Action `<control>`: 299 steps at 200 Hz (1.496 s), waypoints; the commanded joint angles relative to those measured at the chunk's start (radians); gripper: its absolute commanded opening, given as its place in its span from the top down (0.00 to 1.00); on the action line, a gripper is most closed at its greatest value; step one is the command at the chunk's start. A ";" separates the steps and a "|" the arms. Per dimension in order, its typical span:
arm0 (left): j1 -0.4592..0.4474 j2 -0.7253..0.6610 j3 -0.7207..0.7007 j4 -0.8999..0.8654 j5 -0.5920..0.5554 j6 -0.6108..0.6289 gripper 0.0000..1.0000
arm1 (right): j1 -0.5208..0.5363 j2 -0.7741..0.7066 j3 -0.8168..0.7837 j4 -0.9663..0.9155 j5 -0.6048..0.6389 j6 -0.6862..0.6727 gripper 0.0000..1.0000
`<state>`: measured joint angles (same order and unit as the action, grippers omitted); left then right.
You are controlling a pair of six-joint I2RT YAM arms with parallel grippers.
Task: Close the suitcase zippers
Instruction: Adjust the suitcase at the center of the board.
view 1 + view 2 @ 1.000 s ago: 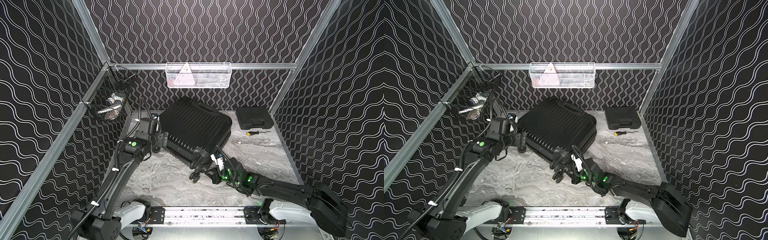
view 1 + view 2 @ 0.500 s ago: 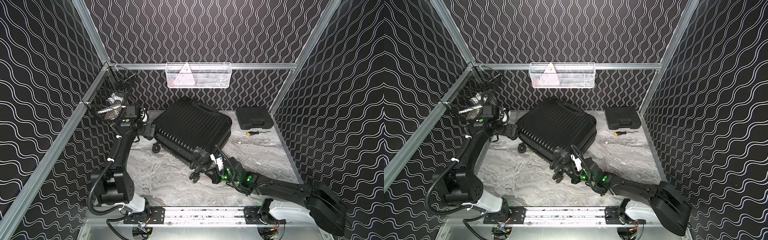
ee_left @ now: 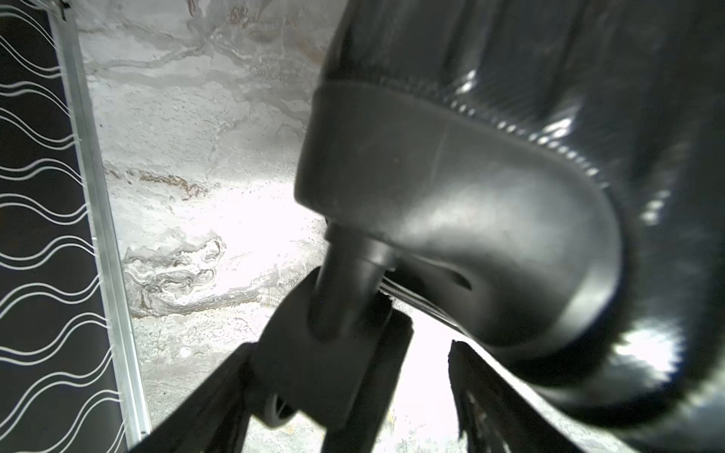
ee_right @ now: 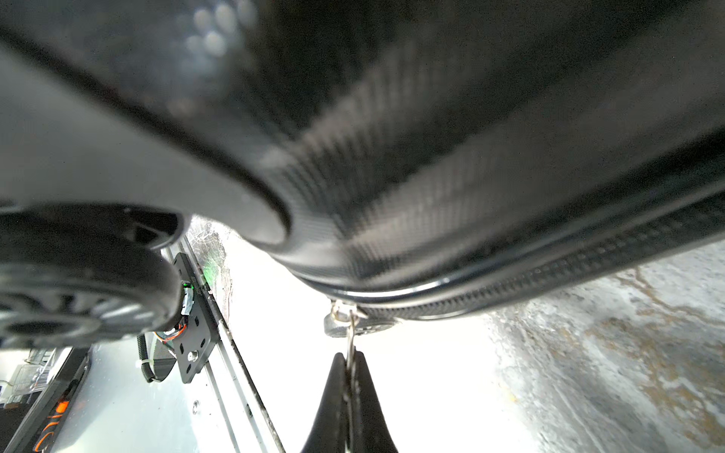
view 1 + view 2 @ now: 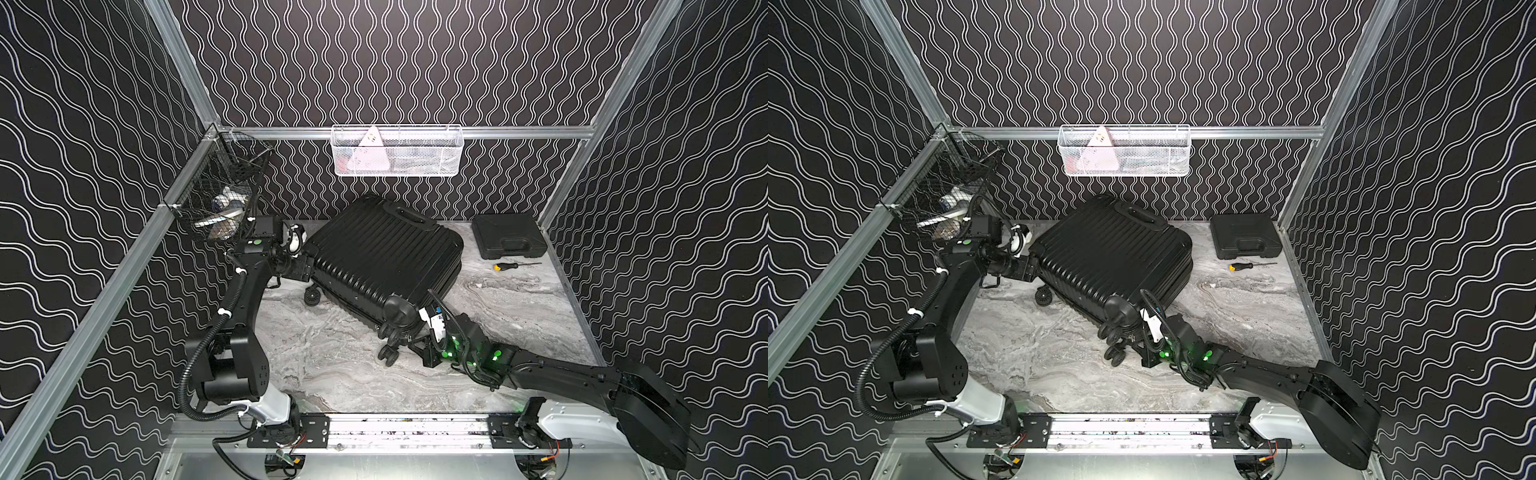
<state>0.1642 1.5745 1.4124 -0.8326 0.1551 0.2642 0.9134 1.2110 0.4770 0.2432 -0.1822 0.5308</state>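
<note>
The black ribbed suitcase lies flat on the marble table, shells together. My left gripper is at its back-left wheel corner. In the left wrist view the left gripper stands open, with a caster wheel between its jaws and a bright gap beside one finger. My right gripper is low at the front wheel corner. In the right wrist view the right gripper is shut on the metal zipper pull, which hangs from the zippers' track.
A smaller black tool case and a yellow-handled screwdriver lie at the back right. A white wire basket hangs on the back wall and a black wire basket on the left wall. The arms' mounting rail runs along the front.
My left arm has swung back toward the left wall, and its gripper has come to the suitcase's back-left wheel corner. The right arm and the suitcase have stayed put.
</note>
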 commanded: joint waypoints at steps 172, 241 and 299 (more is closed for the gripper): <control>0.000 0.010 -0.001 0.005 -0.020 -0.016 0.42 | -0.001 -0.026 0.003 -0.052 0.075 0.000 1.00; 0.000 -0.036 -0.026 -0.041 -0.013 -0.157 0.55 | -0.012 -0.069 -0.004 -0.122 0.165 -0.009 1.00; -0.036 -0.282 -0.263 0.044 0.065 -0.443 0.57 | -0.101 -0.127 -0.011 -0.238 0.231 -0.032 1.00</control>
<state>0.1471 1.3846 1.2198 -0.8494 0.1829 0.0204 0.8440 1.1042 0.4706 0.0753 0.0006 0.5106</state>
